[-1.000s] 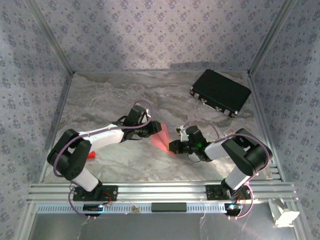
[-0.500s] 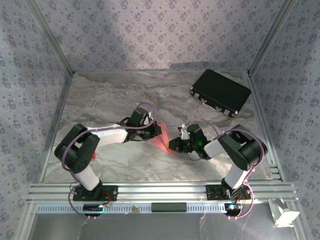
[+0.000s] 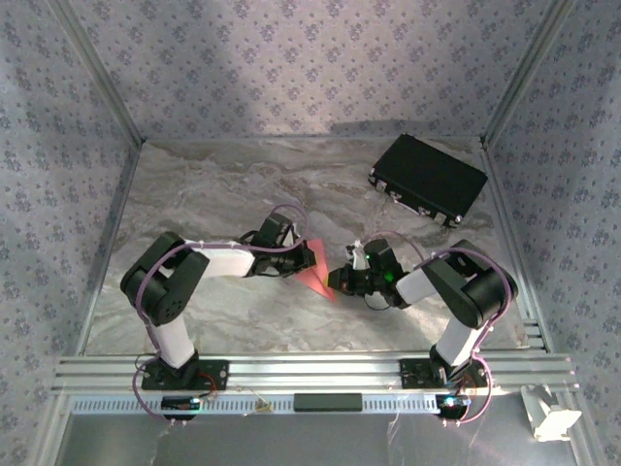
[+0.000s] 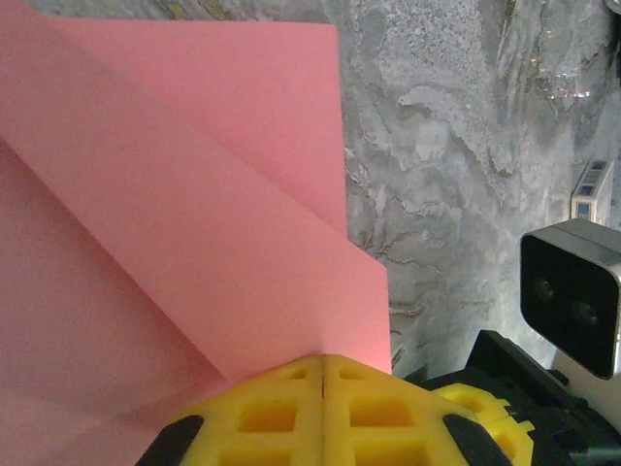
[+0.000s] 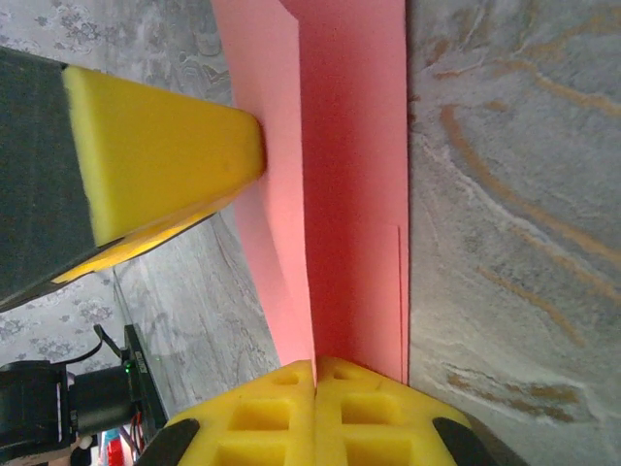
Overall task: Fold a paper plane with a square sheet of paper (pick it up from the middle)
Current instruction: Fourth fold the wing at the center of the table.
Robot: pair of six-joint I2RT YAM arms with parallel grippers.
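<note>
At the near edge, a ribbed metal rail carried the 2 arm bases, with a small white object just past its right end. Beyond the rail, both arms reached inward over the grey marbled table and met near its middle. The left gripper came in from the left and the right gripper from the right. The pink paper sat between them, a narrow creased shape slanting from far left to near right.

In the left wrist view, that gripper's 2 yellow fingers were pressed together with their tips against the face of the folded paper. The sheet spread away from them in at least 2 overlapping folded layers, and the right arm's camera housing showed at the right edge.

In the right wrist view, the right gripper's yellow fingers were clamped on the paper, gripping a long folded strip with a straight crease running away from the tips. Farther along, a yellow finger of the left gripper touched the strip's left side. Whether the paper touched the table could not be told.

At the far right, a black rectangular case lay flat at an angle, well apart from both grippers. Patterned walls closed the far side.
</note>
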